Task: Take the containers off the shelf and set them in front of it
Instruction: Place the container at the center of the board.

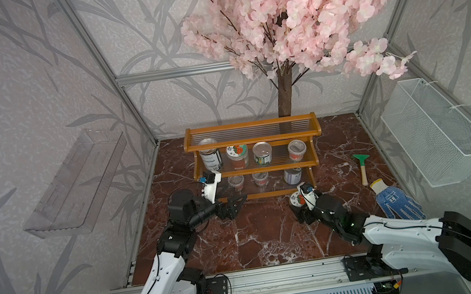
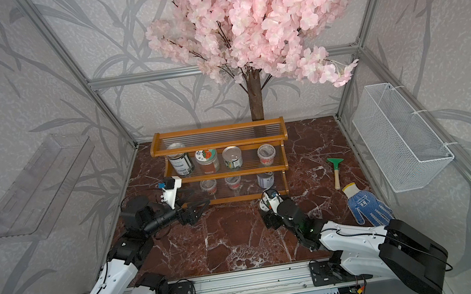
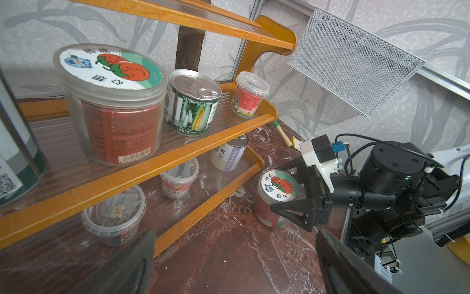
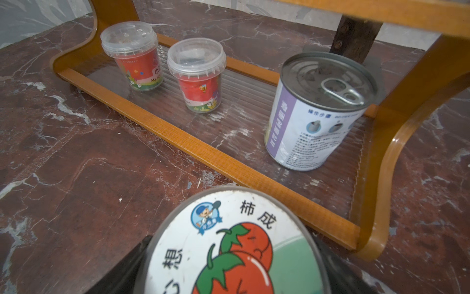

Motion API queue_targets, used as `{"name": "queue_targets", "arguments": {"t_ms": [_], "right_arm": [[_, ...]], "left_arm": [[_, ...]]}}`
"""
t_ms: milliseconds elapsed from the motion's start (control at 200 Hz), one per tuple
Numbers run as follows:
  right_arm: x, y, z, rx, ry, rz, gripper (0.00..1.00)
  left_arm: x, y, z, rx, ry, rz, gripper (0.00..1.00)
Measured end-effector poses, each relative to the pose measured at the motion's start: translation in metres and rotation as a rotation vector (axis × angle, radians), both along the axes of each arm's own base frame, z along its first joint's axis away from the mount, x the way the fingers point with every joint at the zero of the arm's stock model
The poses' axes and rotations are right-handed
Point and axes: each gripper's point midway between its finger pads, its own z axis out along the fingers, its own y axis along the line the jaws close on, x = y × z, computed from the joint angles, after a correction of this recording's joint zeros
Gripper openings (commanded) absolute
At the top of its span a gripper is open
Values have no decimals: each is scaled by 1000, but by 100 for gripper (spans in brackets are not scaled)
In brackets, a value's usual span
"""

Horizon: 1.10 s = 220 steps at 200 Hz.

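My right gripper (image 3: 276, 188) clamps the upright clear jar (image 3: 265, 215), round tomato lid (image 4: 229, 249) up, on the marble bench (image 1: 242, 247); left gripper (image 1: 236, 206) hangs open.

Seven containers (image 1: 262, 152) on the shelf (image 1: 256, 170) — one tomato-lid jar (image 3: 278, 189) upright before it.

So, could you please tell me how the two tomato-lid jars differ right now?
The shelf jar stands on the middle tier of the shelf; the front jar stands on the table before it. The shelf jar has nothing gripping it; the front jar sits between the jaws of the right pincer. Both are upright clear jars with red contents and white tomato lids.
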Motion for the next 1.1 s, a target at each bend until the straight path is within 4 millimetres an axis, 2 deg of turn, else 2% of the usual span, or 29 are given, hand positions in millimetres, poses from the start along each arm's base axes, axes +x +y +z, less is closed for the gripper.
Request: {"name": "queue_targets", "arguments": {"t_ms": [135,270,395,505,685,835,1010,1100], "right_arm": [[-3,9,6,28,6,43,83],[-3,25,22,81,-9,95,83],[-4,53,34,126,-22,163,83],[-8,86,37,150,-19,243,83],[-14,150,37,203,-12,391,83],[-8,194,31,236,-24,468,83],[1,222,2,219,-12,515,83],[5,235,2,235,-36,537,83]], "left_arm": [[2,1,-3,9,3,7,100],[5,2,-7,23,8,20,100],[9,2,-10,32,22,25,100],[13,3,-10,42,23,38,100],[23,5,4,53,-10,68,100],[31,9,9,63,-19,104,100],[38,17,4,96,-9,165,100],[41,22,4,111,-11,193,100]]}}
